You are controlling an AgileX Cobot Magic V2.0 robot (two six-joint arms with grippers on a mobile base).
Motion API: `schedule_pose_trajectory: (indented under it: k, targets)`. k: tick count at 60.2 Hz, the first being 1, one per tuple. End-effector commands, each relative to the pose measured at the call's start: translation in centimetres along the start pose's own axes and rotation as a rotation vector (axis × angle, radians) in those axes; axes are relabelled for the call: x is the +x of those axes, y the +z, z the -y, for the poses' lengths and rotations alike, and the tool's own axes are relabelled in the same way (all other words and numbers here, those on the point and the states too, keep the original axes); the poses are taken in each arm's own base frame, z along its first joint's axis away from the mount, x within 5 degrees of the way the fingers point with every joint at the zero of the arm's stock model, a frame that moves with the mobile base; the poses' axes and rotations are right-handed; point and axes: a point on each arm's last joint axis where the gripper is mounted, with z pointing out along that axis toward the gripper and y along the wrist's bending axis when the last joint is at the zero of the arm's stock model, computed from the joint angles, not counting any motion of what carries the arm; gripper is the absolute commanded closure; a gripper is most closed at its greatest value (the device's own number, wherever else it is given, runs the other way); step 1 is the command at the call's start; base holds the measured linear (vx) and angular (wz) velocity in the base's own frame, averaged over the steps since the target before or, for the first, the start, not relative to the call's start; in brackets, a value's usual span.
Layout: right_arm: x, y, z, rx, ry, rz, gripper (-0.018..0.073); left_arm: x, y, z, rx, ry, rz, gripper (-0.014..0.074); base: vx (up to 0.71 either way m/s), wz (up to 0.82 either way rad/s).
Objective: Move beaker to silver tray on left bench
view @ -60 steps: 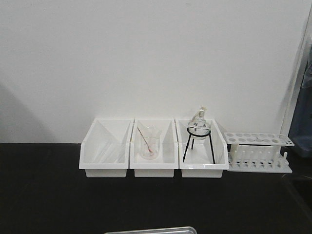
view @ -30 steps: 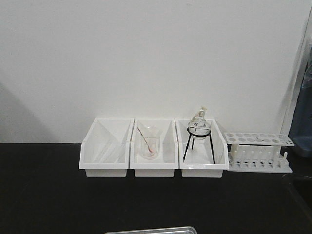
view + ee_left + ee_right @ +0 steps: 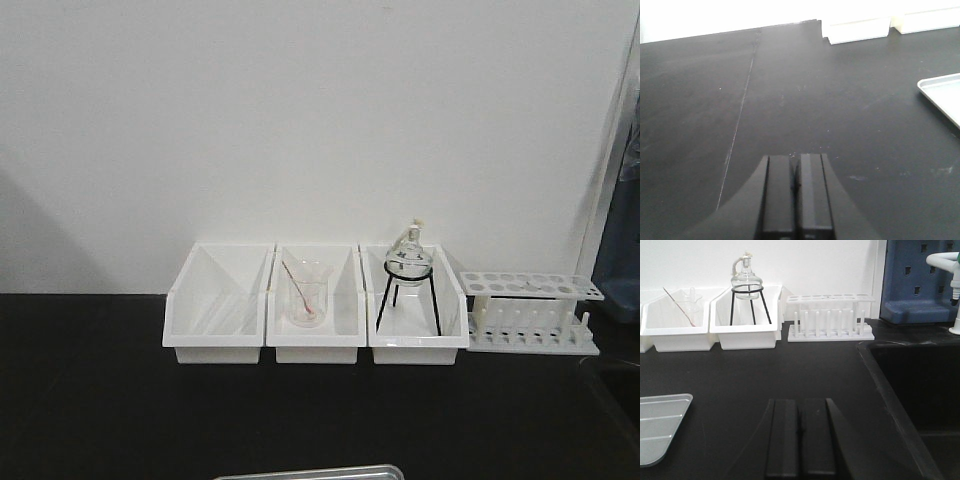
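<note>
Bench space between the two grippers is mostly bare black surface, and the beaker of the task stands in the middle white bin, away from either set of jaws. The silver tray (image 3: 310, 472) lies at the near edge of the black bench (image 3: 90, 400) in the front view; one corner of it enters the left wrist view at the right edge, well apart from the left gripper (image 3: 795, 192), and another corner sits at the lower left of the right wrist view, off to the left of the right gripper (image 3: 800, 442). Both grippers have their black fingers pressed together with nothing between them, held above bare bench. Against the white wall stand three white bins (image 3: 218, 305) side by side: the left one holds faint clear glass pieces, the middle one holds a spouted glass beaker (image 3: 307, 295) with a pink-tipped rod, and the right one holds a round-bottom flask (image 3: 408, 262) on a black tripod. A white test-tube rack (image 3: 530, 312) stands just right of the bins, and the right wrist view shows a dark sink (image 3: 920, 390) to its right.
</note>
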Motion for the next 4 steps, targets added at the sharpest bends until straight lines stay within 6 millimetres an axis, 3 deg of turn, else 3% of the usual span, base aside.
schedule_pose_trajectory:
  k: [1,4]
  targets:
    - [-0.65,-0.08,-0.12,-0.013,-0.01,0.09,0.057,-0.08,0.16,0.06,0.004,-0.003,0.063,0.0595,0.0,0.0]
    - [-0.65,-0.08,-0.12,-0.013,-0.01,0.09,0.057,-0.08,0.16,0.06,0.004,-0.003,0.063,0.0595,0.0,0.0]
